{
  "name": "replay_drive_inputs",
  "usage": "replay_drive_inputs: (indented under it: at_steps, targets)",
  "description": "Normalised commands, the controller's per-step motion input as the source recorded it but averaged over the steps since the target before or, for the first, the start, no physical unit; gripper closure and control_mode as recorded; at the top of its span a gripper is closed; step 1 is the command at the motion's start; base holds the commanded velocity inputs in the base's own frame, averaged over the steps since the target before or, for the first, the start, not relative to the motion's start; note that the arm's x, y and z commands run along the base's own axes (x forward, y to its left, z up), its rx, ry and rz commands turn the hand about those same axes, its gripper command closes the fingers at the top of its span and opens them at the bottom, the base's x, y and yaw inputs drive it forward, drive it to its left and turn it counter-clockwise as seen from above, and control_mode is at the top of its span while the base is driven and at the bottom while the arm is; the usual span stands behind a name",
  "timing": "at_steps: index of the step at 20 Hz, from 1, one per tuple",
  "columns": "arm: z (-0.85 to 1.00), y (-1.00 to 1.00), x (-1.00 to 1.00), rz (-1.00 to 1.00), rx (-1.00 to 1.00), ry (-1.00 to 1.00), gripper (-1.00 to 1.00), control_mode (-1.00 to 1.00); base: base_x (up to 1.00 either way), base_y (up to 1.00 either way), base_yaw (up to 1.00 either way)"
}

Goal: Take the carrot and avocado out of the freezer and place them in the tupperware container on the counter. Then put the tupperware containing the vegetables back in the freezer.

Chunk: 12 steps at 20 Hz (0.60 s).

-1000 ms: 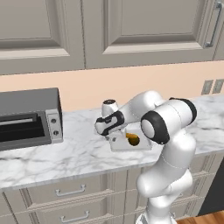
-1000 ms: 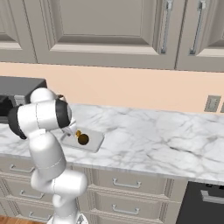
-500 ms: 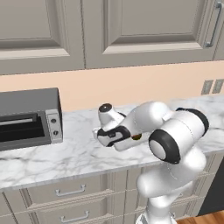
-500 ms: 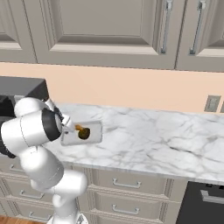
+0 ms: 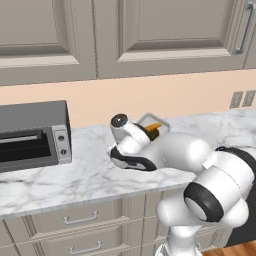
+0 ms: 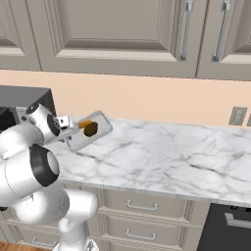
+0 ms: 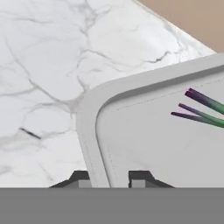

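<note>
The pale grey tupperware container (image 6: 96, 135) hangs tilted above the counter (image 6: 171, 152), with my gripper (image 6: 67, 133) shut on its near rim. Inside lie the orange carrot (image 6: 85, 123) and the dark avocado (image 6: 90, 129). In the left base view the container (image 5: 148, 118) peeks out behind my arm, with the carrot (image 5: 154, 127) in it. In the hand view my gripper (image 7: 109, 178) has one fingertip on each side of the container's wall (image 7: 87, 122). The carrot's green leaves (image 7: 201, 109) show at the right. The freezer is out of view.
A dark toaster oven (image 5: 30, 135) stands on the counter (image 5: 75, 175) at the left, well away from my elbow (image 6: 19, 100). Grey wall cabinets (image 5: 150, 35) hang above. Wall sockets (image 6: 238, 115) sit at the right, and drawers (image 6: 142, 206) with metal handles run below.
The container has risen off the counter and swung up and back toward the wall with the gripper. It now hangs tilted, and the arm has folded lower.
</note>
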Motion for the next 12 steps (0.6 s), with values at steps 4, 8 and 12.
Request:
replay_drive_inputs:
  at_steps: [4, 8, 12]
  targets:
    - [0.10, -0.08, -0.01, 0.55, 0.01, 0.12, 1.00, -1.00, 0.00, 0.00, 0.00]
    - [-0.04, -0.08, -0.01, 0.36, 0.01, 0.05, 1.00, -1.00, 0.00, 0.00, 0.00]
    - [0.00, -0.04, 0.00, 0.50, -0.10, 0.06, 1.00, -1.00, 0.00, 0.00, 0.00]
